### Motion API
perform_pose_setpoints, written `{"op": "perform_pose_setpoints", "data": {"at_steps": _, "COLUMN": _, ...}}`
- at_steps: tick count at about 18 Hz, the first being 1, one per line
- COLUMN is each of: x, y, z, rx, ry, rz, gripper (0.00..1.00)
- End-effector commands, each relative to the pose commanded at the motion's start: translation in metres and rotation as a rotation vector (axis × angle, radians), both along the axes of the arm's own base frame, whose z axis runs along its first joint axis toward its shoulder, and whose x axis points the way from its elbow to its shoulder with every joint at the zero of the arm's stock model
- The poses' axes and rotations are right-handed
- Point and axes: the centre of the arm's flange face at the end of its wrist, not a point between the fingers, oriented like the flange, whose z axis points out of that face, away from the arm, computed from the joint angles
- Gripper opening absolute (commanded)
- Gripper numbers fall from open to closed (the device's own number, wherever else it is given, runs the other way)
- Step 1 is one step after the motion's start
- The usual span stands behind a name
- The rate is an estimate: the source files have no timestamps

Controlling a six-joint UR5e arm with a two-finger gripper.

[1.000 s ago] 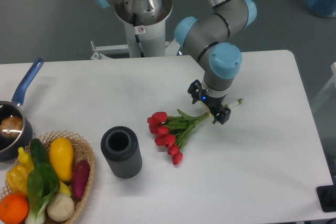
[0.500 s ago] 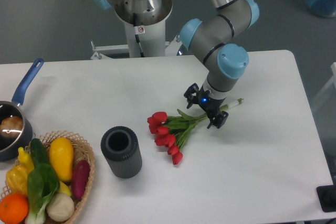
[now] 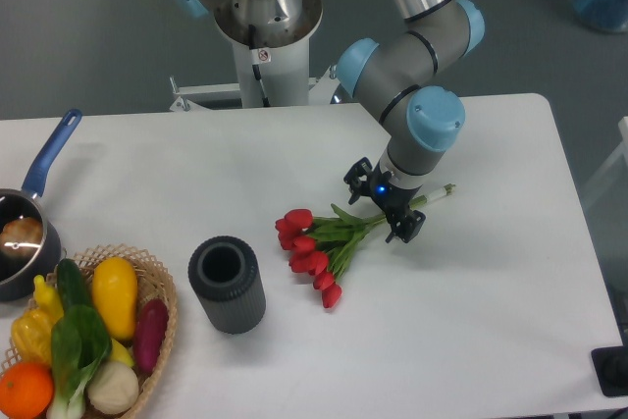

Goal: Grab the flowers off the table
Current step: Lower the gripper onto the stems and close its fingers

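Observation:
The flowers lie flat on the white table, near its middle. Their red tulip buds point lower left, and the pale bundled stems run up-right to a tip at the right of the wrist. My gripper hangs low over the stems, rotated diagonally. One dark finger stands on the upper-left side of the stems and the other on the lower-right side. The gripper is open, with the stems passing between the fingers. Whether the fingers touch the stems is not visible.
A dark grey ribbed cylinder stands left of the flowers. A wicker basket of vegetables and fruit sits at the front left. Behind it at the left edge is a blue-handled pot. The arm's base rises at the back.
The gripper has shifted slightly left and lower along the stems since a second ago, with the wrist swinging right. It has held still over the last half second. The flowers have not moved.

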Motion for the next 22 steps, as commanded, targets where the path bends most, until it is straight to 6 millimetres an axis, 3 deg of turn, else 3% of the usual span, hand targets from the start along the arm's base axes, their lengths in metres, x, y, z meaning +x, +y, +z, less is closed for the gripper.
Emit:
{"op": "perform_pose_setpoints", "data": {"at_steps": 8, "x": -0.0007, "y": -0.0054, "z": -0.0061, "rx": -0.044, "ry": 0.018, "rz": -0.056, "gripper": 0.98}}
{"op": "perform_pose_setpoints", "data": {"at_steps": 12, "x": -0.0007, "y": -0.0054, "z": -0.0061, "rx": -0.044, "ry": 0.018, "rz": -0.056, "gripper": 0.79}}
{"op": "perform_pose_setpoints", "data": {"at_steps": 17, "x": -0.0001, "y": -0.0058, "z": -0.0060, "rx": -0.049, "ry": 0.016, "rz": -0.041, "gripper": 0.73}}
{"op": "perform_pose_setpoints", "data": {"at_steps": 22, "x": 0.0008, "y": -0.0054, "z": -0.0065, "rx": -0.051, "ry": 0.014, "rz": -0.023, "gripper": 0.57}}
